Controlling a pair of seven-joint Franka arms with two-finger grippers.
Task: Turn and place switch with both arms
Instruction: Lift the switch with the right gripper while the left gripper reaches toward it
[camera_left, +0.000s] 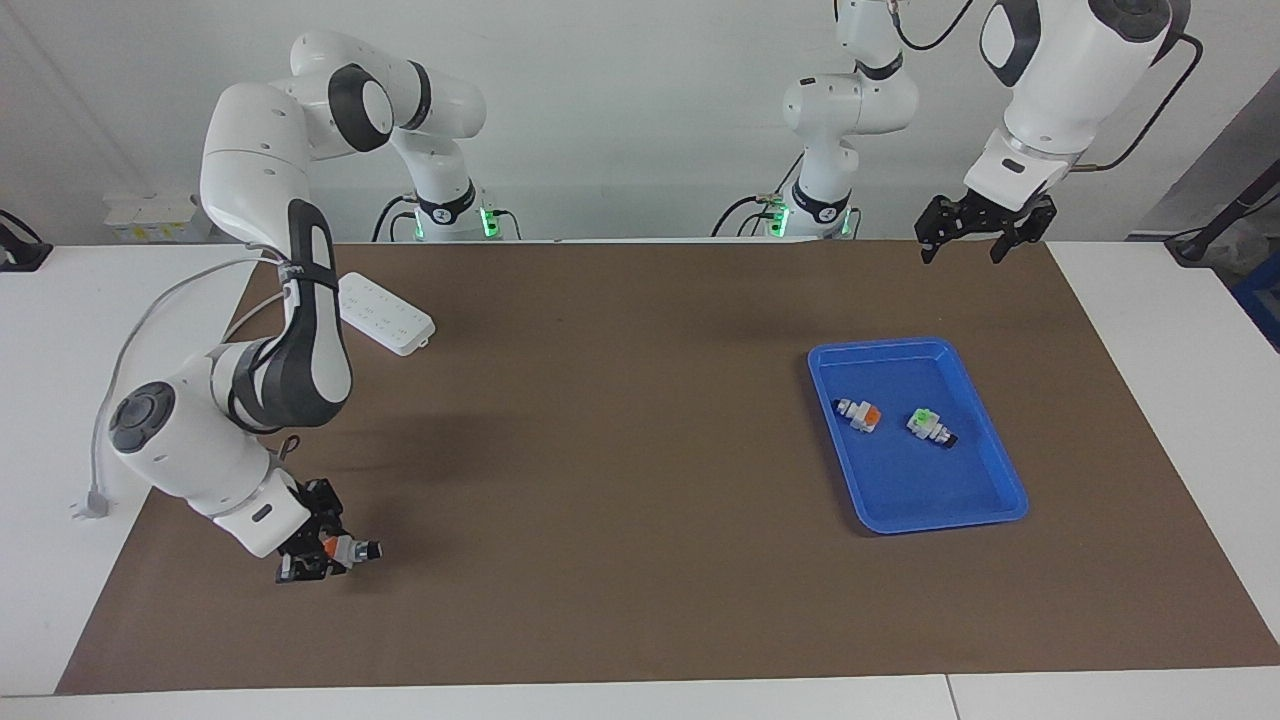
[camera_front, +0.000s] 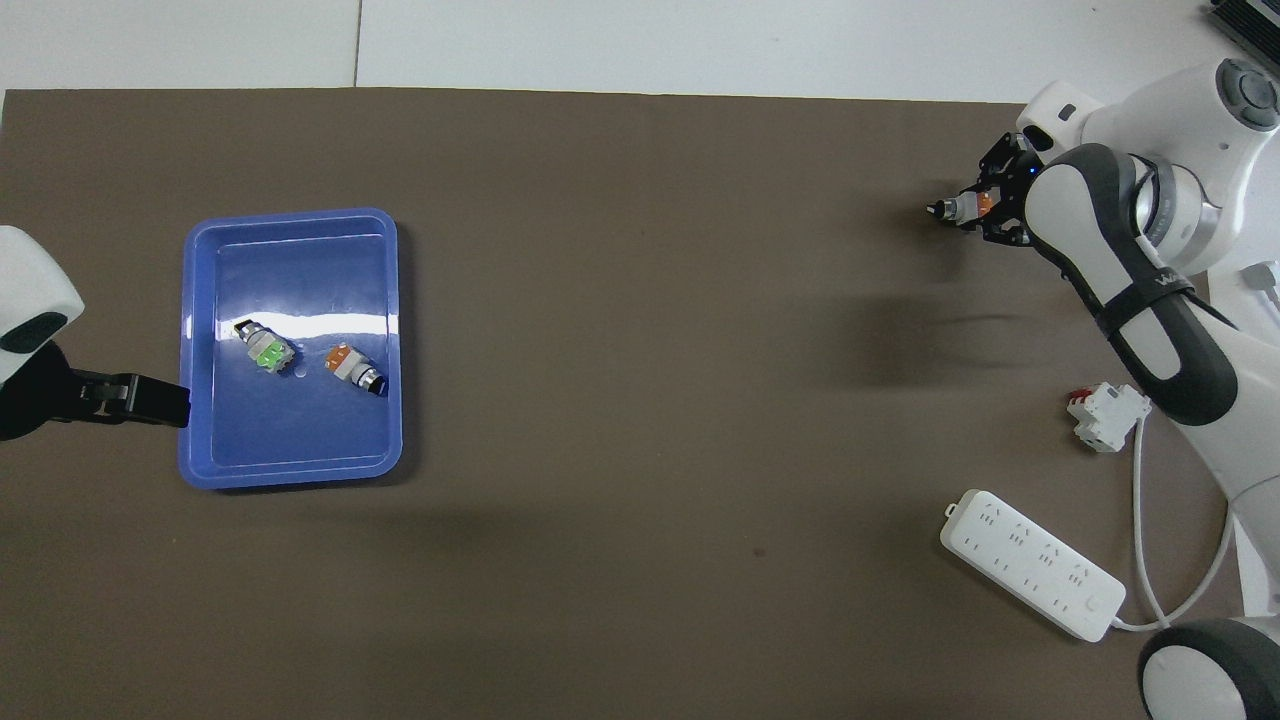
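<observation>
Hanging in the air high over the brown mat (camera_left: 640, 470) at the left arm's end, the left gripper (camera_left: 983, 243) is seen with its two fingers spread wide and nothing between them. The left arm is waiting there.

A white power strip (camera_left: 385, 313) is laid on the mat close to the robots at the right arm's end, its cable trailing off toward the table edge. A little farther out, beside the right arm, a white block with red parts (camera_front: 1103, 413) is set on the mat.

About as far from the robots as the left gripper, at the left arm's end, a blue tray (camera_left: 985, 505) is placed on the mat. Two small switches are lying inside it, just apart from each other: one with an orange face (camera_left: 860, 413) and one with a green face (camera_left: 928, 425).

Farthest from the robots, at the right arm's end, the right gripper (camera_left: 322, 552) is brought low over the mat, with the right arm bent down over it. Its fingers are closed on a third switch (camera_left: 350, 550), gripped at its orange end so that the black knob is pointed out toward the middle of the table. Whether the switch is touching the mat cannot be told.
</observation>
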